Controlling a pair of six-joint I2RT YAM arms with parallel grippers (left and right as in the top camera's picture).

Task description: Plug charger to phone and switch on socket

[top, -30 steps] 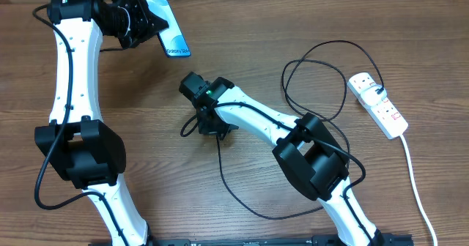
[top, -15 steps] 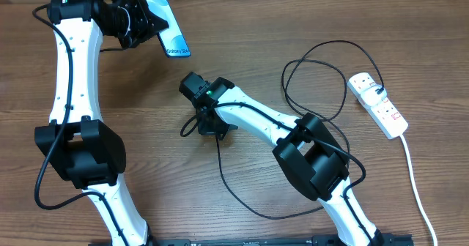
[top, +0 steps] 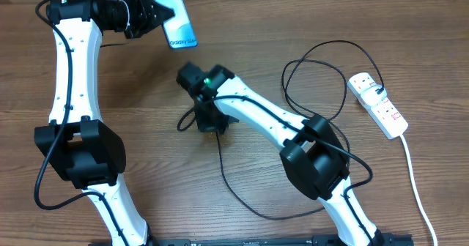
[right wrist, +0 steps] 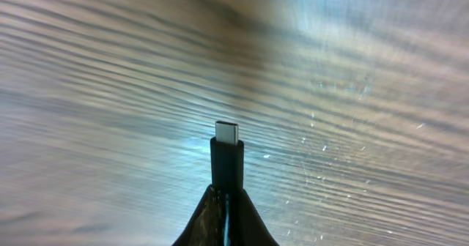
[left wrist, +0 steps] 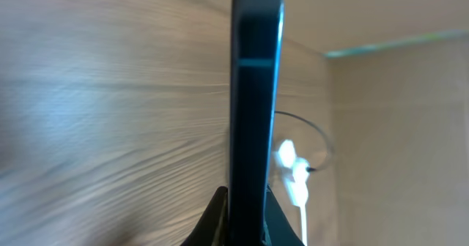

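Note:
My left gripper (top: 152, 13) is shut on the phone (top: 174, 15) and holds it in the air at the far left of the table, blue screen tilted up. In the left wrist view the phone (left wrist: 255, 92) shows edge-on between the fingers (left wrist: 245, 217). My right gripper (top: 212, 125) is shut on the charger connector near the table's middle. In the right wrist view the connector tip (right wrist: 226, 154) sticks out from the shut fingers (right wrist: 226, 202) above the wood. The black charger cable (top: 322, 77) loops right to the white socket (top: 377, 104).
The socket's thick white cord (top: 414, 180) runs down the right side toward the front edge. The charger cable also trails in a loop (top: 242, 195) at the front middle, under my right arm. The socket shows faintly in the left wrist view (left wrist: 292, 174).
My left gripper has lifted the phone up and slightly right. My right gripper has risen a little with the connector.

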